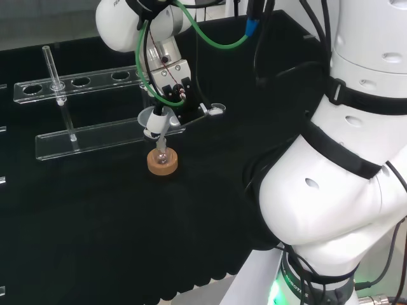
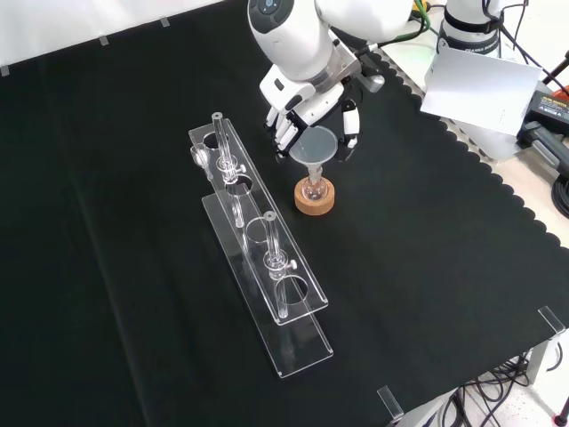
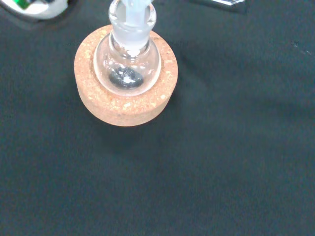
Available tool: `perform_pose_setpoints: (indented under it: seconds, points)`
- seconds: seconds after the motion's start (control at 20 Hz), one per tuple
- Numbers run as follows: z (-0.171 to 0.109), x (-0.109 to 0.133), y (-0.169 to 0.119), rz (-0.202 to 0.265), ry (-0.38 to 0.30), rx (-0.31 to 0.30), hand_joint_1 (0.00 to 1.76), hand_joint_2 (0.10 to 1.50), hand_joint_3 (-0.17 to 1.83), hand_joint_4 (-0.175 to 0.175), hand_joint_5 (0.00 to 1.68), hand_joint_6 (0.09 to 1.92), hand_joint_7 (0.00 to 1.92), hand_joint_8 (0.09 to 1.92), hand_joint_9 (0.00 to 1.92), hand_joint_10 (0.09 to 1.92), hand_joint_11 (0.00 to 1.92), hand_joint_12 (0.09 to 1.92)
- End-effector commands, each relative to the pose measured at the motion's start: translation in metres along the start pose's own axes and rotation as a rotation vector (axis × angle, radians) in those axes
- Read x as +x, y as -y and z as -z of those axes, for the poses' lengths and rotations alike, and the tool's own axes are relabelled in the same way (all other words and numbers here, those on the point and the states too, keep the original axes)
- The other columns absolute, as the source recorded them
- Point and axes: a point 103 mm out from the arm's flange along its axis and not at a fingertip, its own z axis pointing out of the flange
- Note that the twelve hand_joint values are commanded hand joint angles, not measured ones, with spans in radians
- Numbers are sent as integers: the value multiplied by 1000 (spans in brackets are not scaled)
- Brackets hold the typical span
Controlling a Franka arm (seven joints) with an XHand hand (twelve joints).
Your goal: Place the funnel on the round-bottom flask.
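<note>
A small round-bottom flask (image 1: 161, 151) (image 2: 312, 188) (image 3: 127, 60) stands upright in a cork ring (image 1: 162, 163) (image 2: 315, 202) (image 3: 125, 102) on the black cloth. A clear funnel (image 1: 151, 117) (image 2: 314, 146) is right above it, and its stem (image 3: 132, 7) reaches into the flask's neck. The hand (image 1: 166, 81) (image 2: 305, 105) comes down from above with its fingers (image 2: 350, 123) curled on both sides of the funnel's bowl, shut on it. The black cloth shows through the bottom of the flask.
A long clear plastic rack (image 1: 95, 81) (image 2: 258, 253) with glass tubes stands beside the flask, to its left in the front view and behind it in the head view. The cloth's scalloped edge (image 2: 498, 178) runs along the right of the front view.
</note>
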Motion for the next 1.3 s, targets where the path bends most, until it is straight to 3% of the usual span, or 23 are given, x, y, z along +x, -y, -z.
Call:
perform_pose_setpoints:
  seconds: [0.05, 0.9, 1.1, 1.3]
  points:
    - [-1, 1, 0, -2, 5, 18, 730, 725, 623, -83, 407, 596, 412, 823, 741, 633, 498, 1306]
    - [-1, 1, 3, 0, 16, 59, 708, 700, 597, -77, 371, 374, 202, 785, 586, 683, 399, 1349]
    - [-3, 0, 4, 3, 17, 64, 691, 683, 589, -67, 312, 201, 40, 732, 403, 713, 288, 1393]
    - [-3, 2, 6, 7, 26, 74, 674, 662, 574, -61, 265, 94, 2, 638, 312, 735, 222, 1415]
